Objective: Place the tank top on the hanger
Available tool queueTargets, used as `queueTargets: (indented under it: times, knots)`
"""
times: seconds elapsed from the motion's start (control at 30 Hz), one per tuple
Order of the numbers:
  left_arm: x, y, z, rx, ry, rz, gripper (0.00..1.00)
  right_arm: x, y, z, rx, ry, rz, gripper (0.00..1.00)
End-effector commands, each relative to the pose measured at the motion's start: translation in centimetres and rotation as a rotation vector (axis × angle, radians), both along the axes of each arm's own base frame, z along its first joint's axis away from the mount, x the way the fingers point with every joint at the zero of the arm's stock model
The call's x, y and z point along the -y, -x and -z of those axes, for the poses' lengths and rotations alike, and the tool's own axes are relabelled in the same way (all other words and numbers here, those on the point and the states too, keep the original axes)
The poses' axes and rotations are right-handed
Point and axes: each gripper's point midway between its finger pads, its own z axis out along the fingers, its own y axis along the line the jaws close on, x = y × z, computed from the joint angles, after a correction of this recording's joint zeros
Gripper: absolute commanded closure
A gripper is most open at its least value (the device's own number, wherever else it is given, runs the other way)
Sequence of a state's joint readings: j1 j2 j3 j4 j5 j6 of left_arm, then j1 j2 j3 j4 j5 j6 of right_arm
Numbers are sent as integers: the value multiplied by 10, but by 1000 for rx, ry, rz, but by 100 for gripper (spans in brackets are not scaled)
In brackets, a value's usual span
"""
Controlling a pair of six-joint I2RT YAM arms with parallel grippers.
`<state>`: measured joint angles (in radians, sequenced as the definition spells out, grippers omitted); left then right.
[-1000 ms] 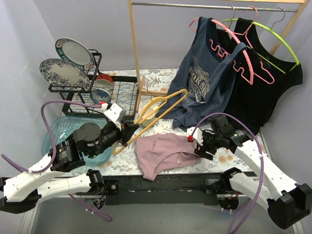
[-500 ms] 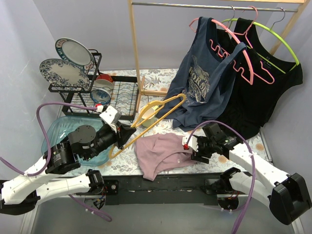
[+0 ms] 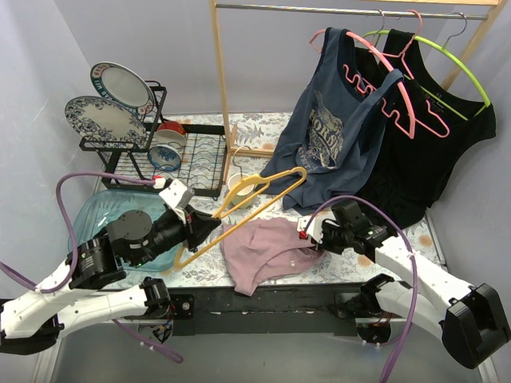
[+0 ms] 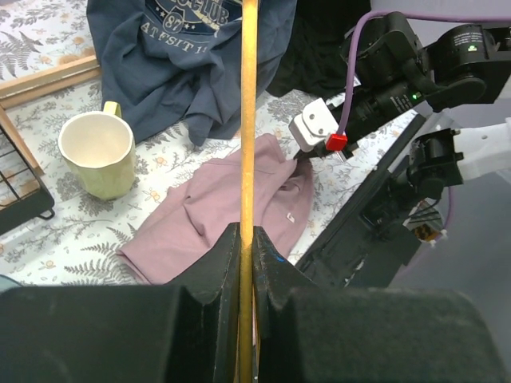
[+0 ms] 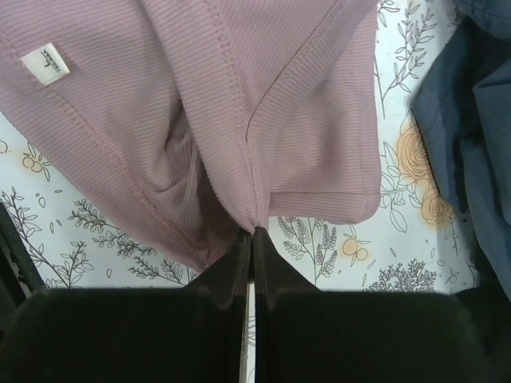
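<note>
Left gripper (image 3: 212,230): clamped on a shoulder arm of the thin yellow-orange triangular hanger (image 3: 255,208), which is tilted above the table.
Right gripper (image 3: 310,239): pinching the right edge of the crumpled dusty-pink fabric tank top (image 3: 263,251).

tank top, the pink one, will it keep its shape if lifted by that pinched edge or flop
Probably floppy: the tank top lies in soft folds, so it should sag from the right fingers pinching its edge. Likely light, since the ribbed fabric looks thin.
</note>
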<state>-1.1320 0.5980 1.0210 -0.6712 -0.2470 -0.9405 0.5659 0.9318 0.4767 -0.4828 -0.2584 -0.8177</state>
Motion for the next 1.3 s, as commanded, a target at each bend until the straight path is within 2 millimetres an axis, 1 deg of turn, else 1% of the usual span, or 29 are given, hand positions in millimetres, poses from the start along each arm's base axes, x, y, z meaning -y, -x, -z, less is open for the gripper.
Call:
queueTargets:
  times: [0.0, 0.13, 0.17, 0.2, 0.23, 0.3, 0.33, 0.4, 0.47, 0.53, 0.6, 0.63, 0.67, 0.7, 0.77, 0.8, 0.83, 0.9, 0.93, 1.0, 1.03, 1.1, 1.13, 1.17, 1.2, 1.23, 1.27]
  knots:
    - [-8, 21, -9, -58, 84, 57, 100, -13, -11, -26, 62, -82, 21, 99]
    - [-6, 40, 0, -139, 86, 130, 100, -18, -18, -47, 75, -127, 70, 99]
    - [-8, 44, 6, -164, 67, 141, 100, -19, -20, -50, 73, -130, 78, 99]
    - [-7, 47, 7, -176, 63, 157, 100, -20, -27, -60, 89, -144, 94, 99]
    - [-5, 54, 6, -193, 64, 194, 100, -20, -29, -64, 86, -151, 111, 99]
    - [-4, 62, 8, -213, 48, 234, 100, -21, -34, -70, 79, -157, 131, 99]
    - [-3, 63, 10, -222, 34, 241, 100, -22, -38, -79, 91, -168, 138, 99]
    - [-5, 66, 11, -235, 10, 247, 100, -22, -41, -85, 79, -180, 155, 99]
    - [-5, 67, 14, -244, -5, 255, 100, -22, -45, -96, 93, -201, 167, 99]
    - [-3, 69, 18, -252, -13, 271, 100, -22, -46, -101, 93, -213, 171, 99]
    - [1, 71, 26, -270, -37, 285, 100, -24, -46, -105, 84, -223, 170, 99]
    - [1, 69, 28, -274, -50, 272, 100, -24, -46, -106, 80, -223, 172, 99]
    - [-4, 65, 32, -282, -77, 242, 100, -24, -47, -106, 75, -220, 172, 99]
    - [-14, 46, 25, -258, -72, 116, 100, -23, -45, -105, 67, -223, 171, 99]
    - [-31, 32, 13, -230, -43, -4, 100, -24, -41, -103, 65, -230, 157, 99]
    - [-46, 25, 1, -197, 11, -78, 100, -23, -39, -100, 57, -230, 155, 99]
    - [-54, 22, -9, -179, 51, -109, 100, -23, -38, -99, 57, -233, 153, 99]
    - [-66, 23, -15, -175, 89, -142, 100, -23, -36, -98, 53, -237, 147, 99]
    - [-67, 24, -14, -177, 88, -138, 100, -23, -36, -98, 53, -240, 148, 99]
    - [-63, 29, -7, -195, 74, -105, 100, -22, -38, -101, 56, -248, 160, 99]
    - [-56, 36, 0, -208, 51, -50, 100, -22, -40, -103, 59, -252, 168, 99]
    - [-45, 45, 4, -221, 37, 24, 100, -21, -46, -108, 55, -262, 201, 99]
    - [-38, 47, 9, -227, 10, 54, 100, -22, -51, -118, 67, -277, 214, 99]
    - [-31, 54, 13, -241, -4, 109, 100, -22, -54, -119, 52, -280, 238, 99]
    - [-27, 56, 15, -242, -15, 134, 100, -22, -56, -121, 44, -285, 244, 99]
    - [-23, 58, 16, -243, -19, 156, 100, -24, -61, -132, 55, -300, 249, 99]
    - [-19, 60, 18, -242, -30, 182, 100, -24, -63, -130, 40, -298, 260, 99]
